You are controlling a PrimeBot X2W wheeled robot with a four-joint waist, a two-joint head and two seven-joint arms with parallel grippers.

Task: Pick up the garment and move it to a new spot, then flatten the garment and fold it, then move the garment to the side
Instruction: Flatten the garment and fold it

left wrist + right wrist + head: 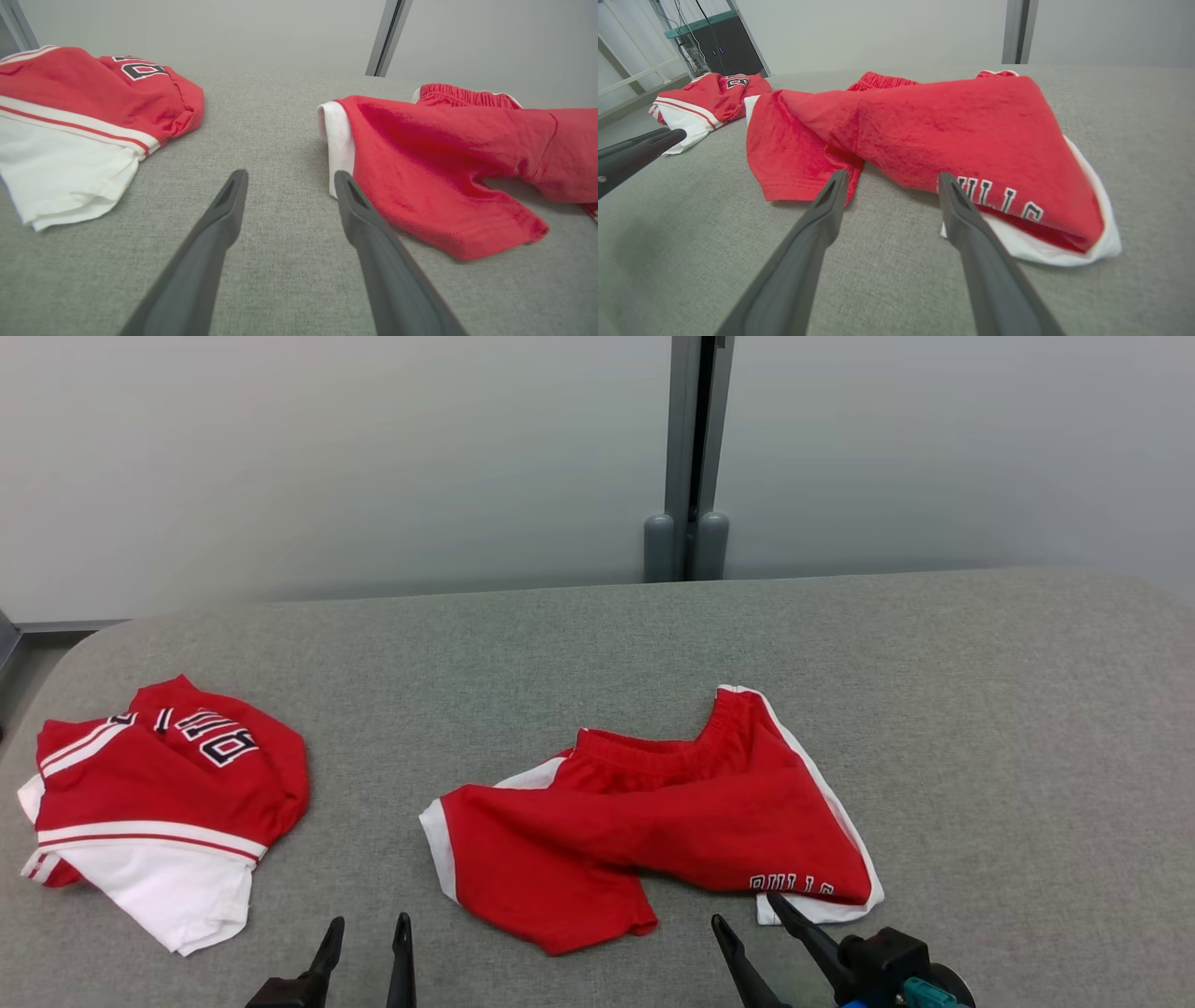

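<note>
The right fingers (971,233) stand wide apart with nothing between them, low over the worktop (980,709) by its near edge. Their tips are just short of the red shorts (653,812). One tip is right beside the white hem under the lettered leg (1008,200); whether it touches the cloth cannot be told. The left fingers (217,233) are spread just as wide and also empty, further left along the same near edge, aimed at bare worktop. From there the white-banded hem of the other leg (336,140) lies ahead and off to their right, near but apart. The shorts lie rumpled in the middle of the worktop. Their long axis runs across, roughly parallel to the near edge, from the banded hem on the left to the lettered corner on the right. The elastic waistband (653,751) is bunched towards the far edge, and the legs are spread apart. The right arm is clearly nearer and probably suited to take the lettered corner, while the left would have to reach rightwards and forwards for its hem. A folded red and white jersey (159,784) sits well apart near the left edge, seemingly set aside.
</note>
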